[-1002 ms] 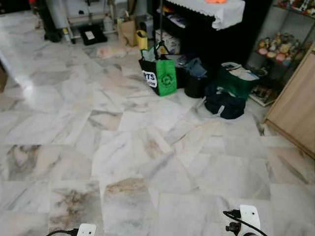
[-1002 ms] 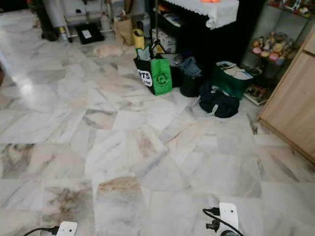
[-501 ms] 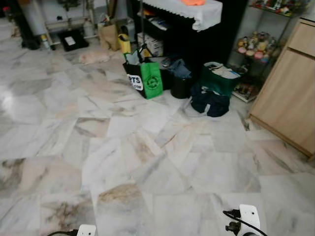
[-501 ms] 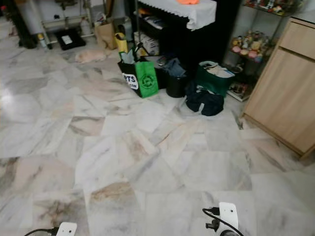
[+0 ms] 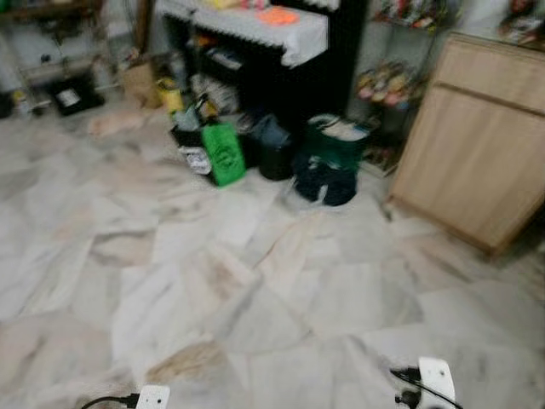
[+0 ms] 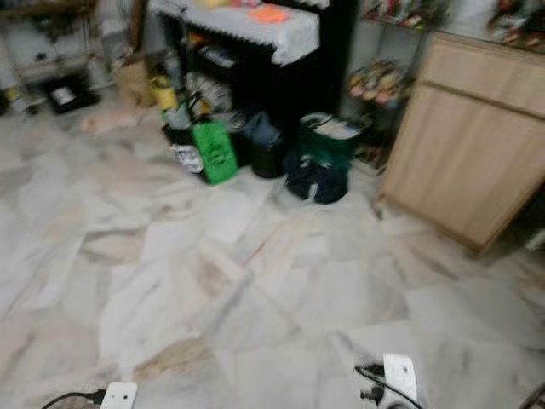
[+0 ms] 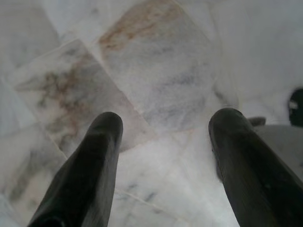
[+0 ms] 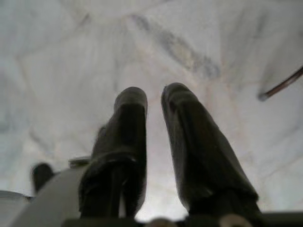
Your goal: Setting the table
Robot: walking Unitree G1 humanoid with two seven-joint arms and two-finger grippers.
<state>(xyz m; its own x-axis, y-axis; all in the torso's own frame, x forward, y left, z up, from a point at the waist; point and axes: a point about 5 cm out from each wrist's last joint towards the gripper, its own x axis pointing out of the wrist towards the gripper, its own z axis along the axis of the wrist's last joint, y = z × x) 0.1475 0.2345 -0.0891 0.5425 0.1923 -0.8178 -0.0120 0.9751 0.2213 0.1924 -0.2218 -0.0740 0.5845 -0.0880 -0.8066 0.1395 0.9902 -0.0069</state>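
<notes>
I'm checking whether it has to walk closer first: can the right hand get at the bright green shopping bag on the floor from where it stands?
Probably not. The bright green shopping bag stands far across the marble floor, while the right hand hangs low, nearly shut and empty.

Both head views are blurred, so small details are lost. The print on the green bag (image 5: 222, 153) cannot be read. The small objects on the shelf (image 5: 392, 85) beside the wooden cabinet (image 5: 473, 141) are only coloured spots. The orange thing (image 5: 277, 15) on the white cloth (image 5: 255, 27) has no clear shape. The cabinet is cut off by the right edge. Of the arms, just two white wrist parts (image 5: 436, 381) show at the bottom edge. The contents of the dark green bag (image 5: 334, 146) cannot be told.
</notes>
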